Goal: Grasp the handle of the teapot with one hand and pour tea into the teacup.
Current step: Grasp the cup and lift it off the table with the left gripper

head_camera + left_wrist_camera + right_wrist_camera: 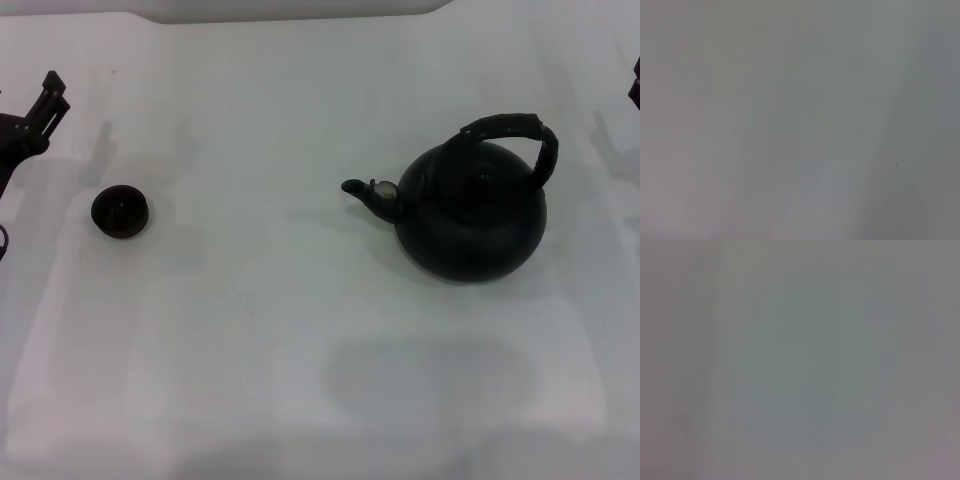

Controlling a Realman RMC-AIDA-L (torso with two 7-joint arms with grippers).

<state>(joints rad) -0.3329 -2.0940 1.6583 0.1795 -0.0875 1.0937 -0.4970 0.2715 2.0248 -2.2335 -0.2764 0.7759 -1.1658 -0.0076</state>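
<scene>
Standing untouched: teapot [472, 210] on table [300, 380] right of centre, handle [510, 128] ungrasped, spout toward teacup [121, 212] well apart at left; left gripper [35, 115] beside cup, right gripper [635, 90] barely visible, finger states indiscernible; nothing poured.

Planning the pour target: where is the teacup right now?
In the head view the teacup stands on the white table's left side, near the left gripper, far from the teapot's spout.

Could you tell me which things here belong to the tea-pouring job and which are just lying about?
For the job:
teapot
handle
teacup
left pincer, at the table's left edge

Just there:
white table
Nothing else lies about.
</scene>
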